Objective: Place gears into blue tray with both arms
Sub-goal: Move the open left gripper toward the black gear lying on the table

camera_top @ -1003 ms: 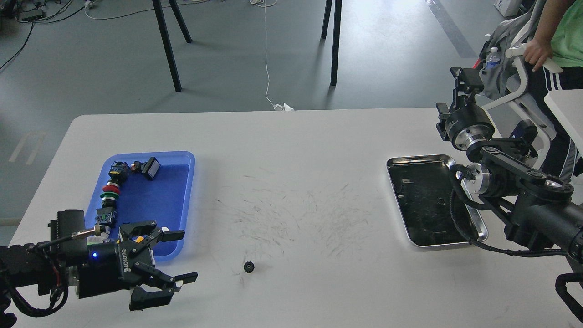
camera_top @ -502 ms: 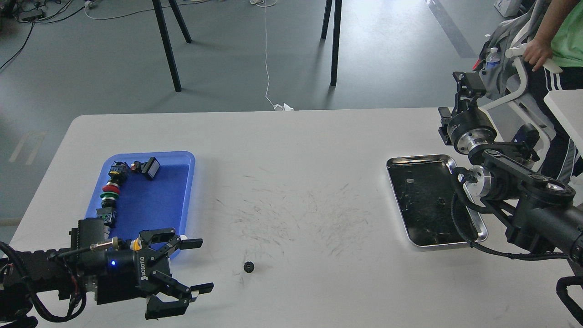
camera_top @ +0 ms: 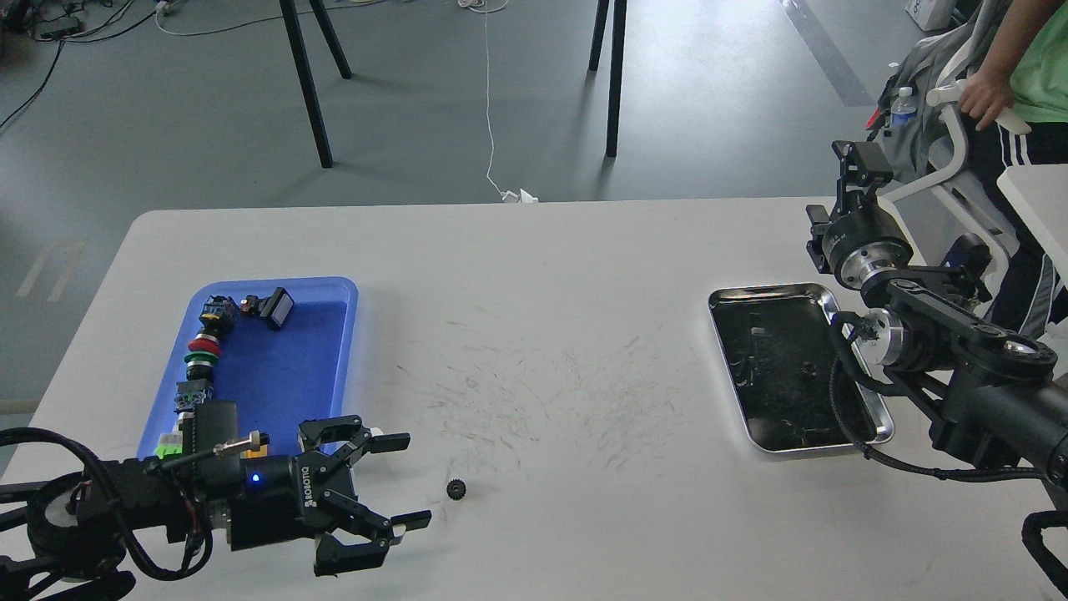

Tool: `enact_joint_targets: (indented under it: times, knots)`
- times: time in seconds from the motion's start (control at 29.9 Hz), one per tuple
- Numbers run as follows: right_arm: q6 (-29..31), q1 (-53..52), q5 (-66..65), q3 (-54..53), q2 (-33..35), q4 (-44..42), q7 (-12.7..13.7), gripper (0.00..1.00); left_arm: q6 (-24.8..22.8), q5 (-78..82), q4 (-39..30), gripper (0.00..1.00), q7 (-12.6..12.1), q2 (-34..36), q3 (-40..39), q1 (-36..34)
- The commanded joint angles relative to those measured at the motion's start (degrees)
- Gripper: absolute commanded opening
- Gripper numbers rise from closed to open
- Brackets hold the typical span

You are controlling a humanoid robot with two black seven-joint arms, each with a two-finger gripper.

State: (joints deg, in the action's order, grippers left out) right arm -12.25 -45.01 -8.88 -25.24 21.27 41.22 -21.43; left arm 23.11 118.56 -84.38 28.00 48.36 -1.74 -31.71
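One small black gear [camera_top: 455,489] lies on the white table near the front edge. My left gripper [camera_top: 409,480] is just to its left, low over the table and open, with nothing between its fingers. The blue tray [camera_top: 284,376] sits behind the left arm, whose body covers its near edge. A small dark speck [camera_top: 806,368] that may be a second gear rests in the steel tray [camera_top: 768,292]. My right gripper [camera_top: 859,163] is raised over the table's far edge, behind the steel tray; it looks dark and end-on.
Coloured push-button switches [camera_top: 200,351] line the blue tray's left side. A person [camera_top: 1022,75] stands at the far right beside a chair. Black stand legs [camera_top: 304,83] rise from the floor behind the table. The table's middle bears scuff marks.
My left gripper has moved right along the table's front, away from the blue tray, and now sits close to the gear. The right arm shifted slightly right. The gear has not moved.
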Motion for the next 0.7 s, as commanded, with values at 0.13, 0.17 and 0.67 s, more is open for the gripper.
enact_joint_targets:
  times: [0.13, 0.17, 0.67]
  knots:
    - [0.6, 1.3, 1.7, -0.5, 1.1, 0.2, 1.6, 0.97, 0.1, 0.1, 2.2, 0.94, 0.0, -2.6, 0.1, 0.3]
    - [0.8, 1.4, 2.6, -0.6, 1.1, 0.2, 1.9, 0.97, 0.1, 0.1, 2.6, 0.94, 0.0, -2.7, 0.1, 0.4]
    - [0.6, 1.5, 3.0, -0.3, 1.1, -0.1, 2.1, 0.97, 1.0, 0.0, 6.4, 0.92, 0.0, -6.7, 0.7, 1.0]
